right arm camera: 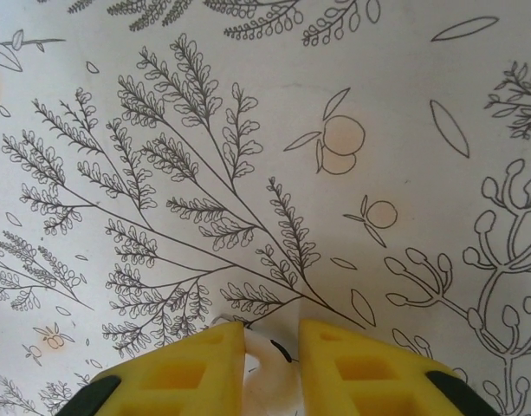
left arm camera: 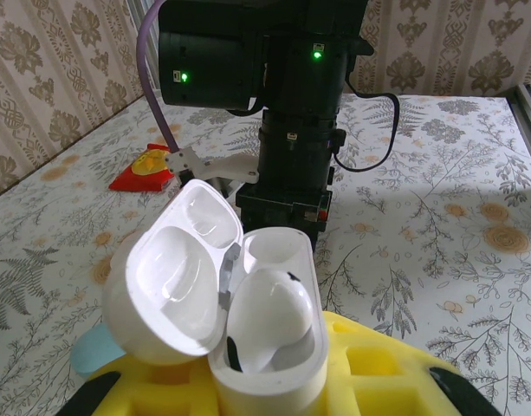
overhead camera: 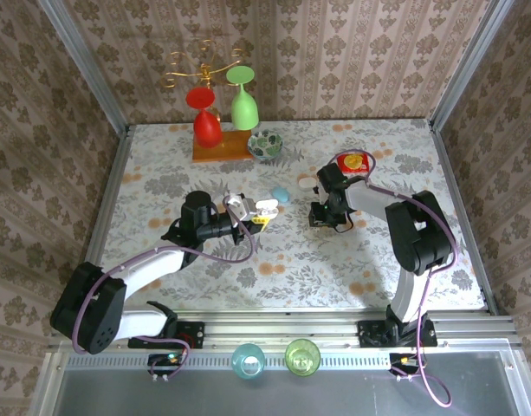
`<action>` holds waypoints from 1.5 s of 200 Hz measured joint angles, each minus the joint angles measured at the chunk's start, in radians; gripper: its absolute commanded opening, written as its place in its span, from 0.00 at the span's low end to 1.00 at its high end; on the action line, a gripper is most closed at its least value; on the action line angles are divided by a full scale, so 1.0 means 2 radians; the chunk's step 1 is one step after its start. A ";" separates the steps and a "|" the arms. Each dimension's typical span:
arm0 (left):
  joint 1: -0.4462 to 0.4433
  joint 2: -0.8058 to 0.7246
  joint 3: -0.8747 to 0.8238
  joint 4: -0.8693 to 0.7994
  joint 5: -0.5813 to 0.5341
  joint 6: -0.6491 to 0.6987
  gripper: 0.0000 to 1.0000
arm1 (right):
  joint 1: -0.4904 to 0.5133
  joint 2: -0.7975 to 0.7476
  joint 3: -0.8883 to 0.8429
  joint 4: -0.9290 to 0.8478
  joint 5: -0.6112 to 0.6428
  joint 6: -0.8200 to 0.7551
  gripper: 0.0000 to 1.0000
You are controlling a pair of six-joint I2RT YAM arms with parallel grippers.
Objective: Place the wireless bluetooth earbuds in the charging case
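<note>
White earbud (left arm camera: 269, 316) seated in the open charging case (left arm camera: 274, 386); second earbud (right arm camera: 269, 371) down on the floral surface (right arm camera: 248, 130).
Case body is clamped in the left end effector (overhead camera: 258, 212), lid swung left. Yellow pads of the right end effector (right arm camera: 272, 340) straddle the second earbud, off to the case's right.

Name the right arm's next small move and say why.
Probably close the right pincer on the earbud between its pads. The right one straddles a loose earbud. The left one holds the charging case open, with a seated earbud in it and one socket seemingly empty.
</note>
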 measured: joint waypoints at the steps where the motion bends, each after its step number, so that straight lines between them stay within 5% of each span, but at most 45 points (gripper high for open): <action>1: 0.000 0.000 0.000 0.000 0.000 0.000 0.09 | 0.000 0.000 0.000 0.000 0.000 0.000 0.21; 74: -0.003 0.000 0.000 0.000 -0.002 0.000 0.09 | 0.000 -0.032 -0.038 -0.006 0.000 0.017 0.23; 115: -0.006 0.000 0.000 0.000 -0.002 0.000 0.09 | 0.000 -0.083 -0.050 -0.005 0.014 0.025 0.41; 170: -0.007 0.000 0.000 -0.004 -0.002 0.000 0.09 | 0.000 -0.149 -0.114 0.039 -0.006 0.073 0.24; 300: -0.010 0.000 0.001 -0.011 -0.002 0.000 0.09 | 0.001 -0.098 -0.128 0.068 -0.067 0.132 0.23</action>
